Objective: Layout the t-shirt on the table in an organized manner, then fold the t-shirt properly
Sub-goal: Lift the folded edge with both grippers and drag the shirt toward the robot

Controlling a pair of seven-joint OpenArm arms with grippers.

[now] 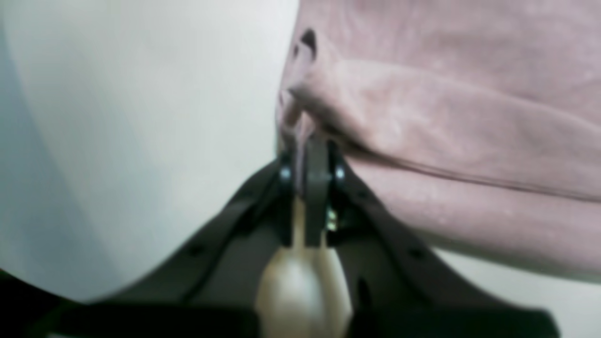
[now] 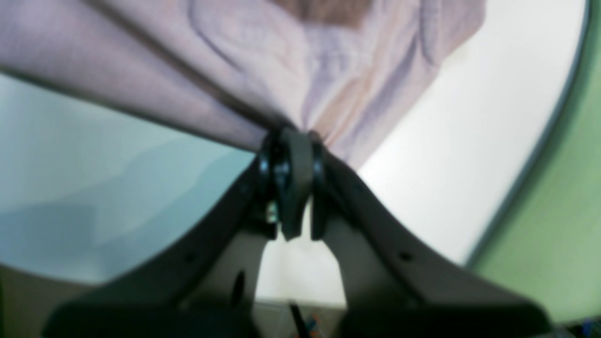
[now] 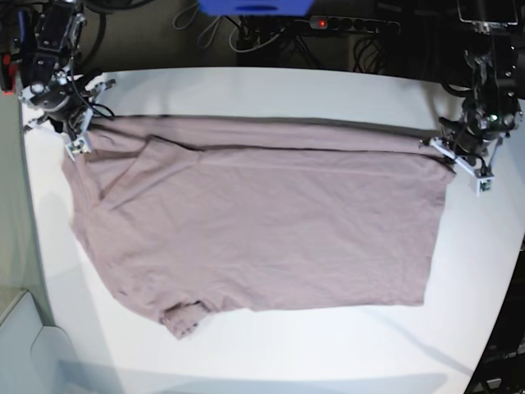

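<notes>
The mauve-pink t-shirt [image 3: 262,222] lies spread across the white table [image 3: 271,90], its far edge stretched taut between my two grippers. My left gripper [image 3: 449,156], at the right of the base view, is shut on the shirt's far right corner; in the left wrist view the gripper [image 1: 300,141] pinches a bunched fold of the shirt [image 1: 446,117]. My right gripper [image 3: 82,131], at the left of the base view, is shut on the far left corner; in the right wrist view the gripper [image 2: 291,134] clamps the shirt [image 2: 235,61] gathered at its tips. A sleeve [image 3: 184,316] pokes out at the near edge.
Cables and a power strip [image 3: 344,25] lie behind the table's far edge. A blue object [image 3: 254,6] sits at the top. A green surface [image 2: 563,211] lies beyond the table's rounded edge in the right wrist view.
</notes>
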